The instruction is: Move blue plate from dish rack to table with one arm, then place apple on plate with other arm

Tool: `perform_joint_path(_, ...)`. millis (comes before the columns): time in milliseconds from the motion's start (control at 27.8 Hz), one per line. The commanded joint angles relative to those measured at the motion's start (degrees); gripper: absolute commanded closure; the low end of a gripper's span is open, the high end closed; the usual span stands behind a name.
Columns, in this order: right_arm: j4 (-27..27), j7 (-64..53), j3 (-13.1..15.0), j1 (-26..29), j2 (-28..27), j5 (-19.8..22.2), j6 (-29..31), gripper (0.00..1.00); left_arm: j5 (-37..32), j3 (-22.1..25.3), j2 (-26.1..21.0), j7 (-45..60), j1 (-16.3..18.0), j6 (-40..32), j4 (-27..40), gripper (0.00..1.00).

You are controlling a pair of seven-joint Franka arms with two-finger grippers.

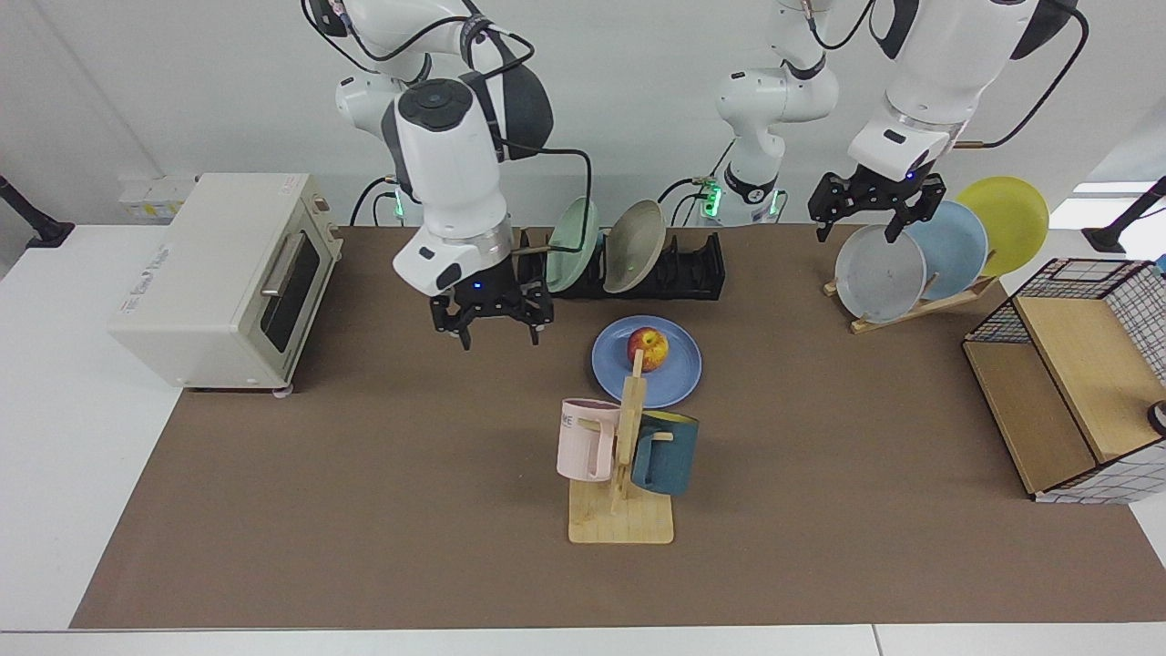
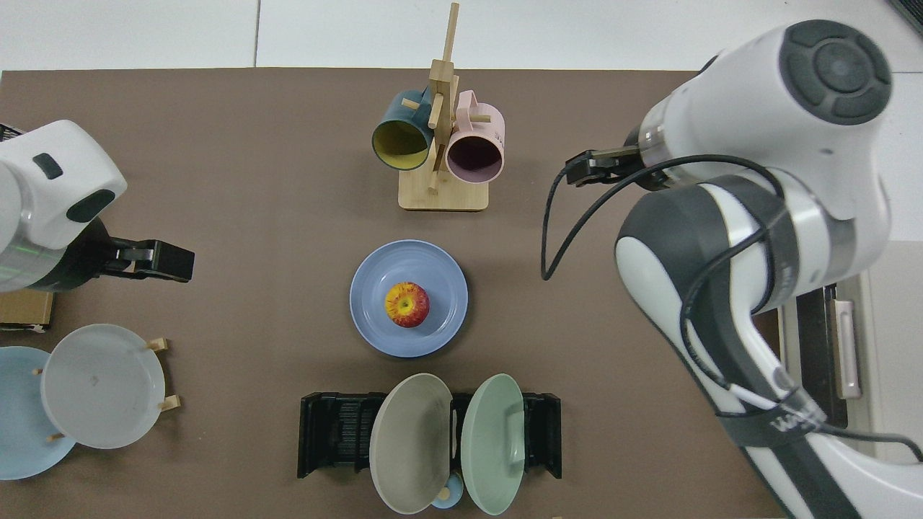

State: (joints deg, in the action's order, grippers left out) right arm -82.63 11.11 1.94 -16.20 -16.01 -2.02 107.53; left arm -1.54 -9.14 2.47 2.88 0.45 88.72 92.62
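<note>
Toaster oven (image 1: 228,278) sat at the far left edge of the table (image 1: 364,510), door shut. Just beside it, the right gripper (image 1: 492,314) hung above bare mat, fingers spread apart and holding nothing, well apart from the plate. The dish rack (image 1: 638,269) behind carried a green plate (image 1: 574,232) and a beige plate (image 1: 636,246), both tilted in the slots.

Centre: the blue plate (image 1: 647,364) lay flat on the mat in front of the dish rack, with the apple (image 1: 648,348) resting on it near its middle, stem end up in the top view. The mug stand (image 1: 621,474) stood just in front of the plate, its post crossing the plate's near rim in the facing view.

Right: the left gripper (image 1: 876,208) waited over bare mat in front of the grey plate (image 1: 880,273) in the wooden rack, fingers open and empty.

Judgement: both steps looked done. The apple lay towards the left arm's side from the right gripper. Open mat around the right gripper gave free room to retreat; only the oven crowded one side.
</note>
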Motion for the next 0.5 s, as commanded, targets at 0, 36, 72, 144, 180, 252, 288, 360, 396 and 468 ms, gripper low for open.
perform_joint_path(0, -1.57, -8.02, 1.48, 3.8, 2.91, 0.0, -1.18, 0.0, -0.31, 0.18, -0.01, 0.55, 0.08, -1.27, -0.95, 0.0)
perform_joint_path(36, -1.48, -9.51, 2.62, 3.89, 3.52, 0.0, -1.27, 0.0, -0.31, 0.18, -0.01, 0.55, 0.08, -1.27, -0.95, 0.0)
perform_joint_path(72, -1.57, -10.92, 3.67, 3.89, 4.14, 0.0, -1.27, 0.0, -0.31, 0.09, -0.01, 0.55, 0.08, -1.27, -0.95, 0.0)
perform_joint_path(144, -1.66, -12.59, 5.43, 3.98, 5.19, 0.0, -1.53, 0.0, -0.31, 0.09, -0.01, 0.55, 0.08, -1.27, -0.95, 0.0)
perform_joint_path(180, -1.66, -12.95, 6.14, 4.07, 5.81, -0.08, -2.05, 0.0, -0.31, 0.18, -0.01, 0.55, 0.08, -1.27, -0.95, 0.0)
perform_joint_path(252, -1.66, -13.13, 6.58, 5.2, 6.6, -0.09, -3.46, 0.0, -0.31, 0.18, -0.01, 0.55, 0.08, -1.27, -0.95, 0.0)
perform_joint_path(288, -1.66, -13.13, 6.58, 6.08, 7.21, -0.09, -4.16, 0.0, -0.31, 0.09, -0.01, 0.55, 0.08, -1.27, -0.95, 0.0)
perform_joint_path(360, -1.66, -13.13, 6.5, 7.4, 8.27, -0.09, -5.13, 0.0, -0.31, 0.09, -0.01, 0.55, 0.08, -1.27, -0.95, 0.0)
perform_joint_path(396, -1.66, -13.13, 6.58, 7.76, 8.62, -0.17, -5.66, 0.0, -0.31, 0.18, -0.01, 0.55, 0.08, -1.27, -0.95, 0.0)
perform_joint_path(468, -1.66, -13.04, 6.67, 8.55, 9.15, -0.09, -7.15, 0.0, -0.31, 0.18, -0.01, 0.55, 0.08, -1.27, -0.95, 0.0)
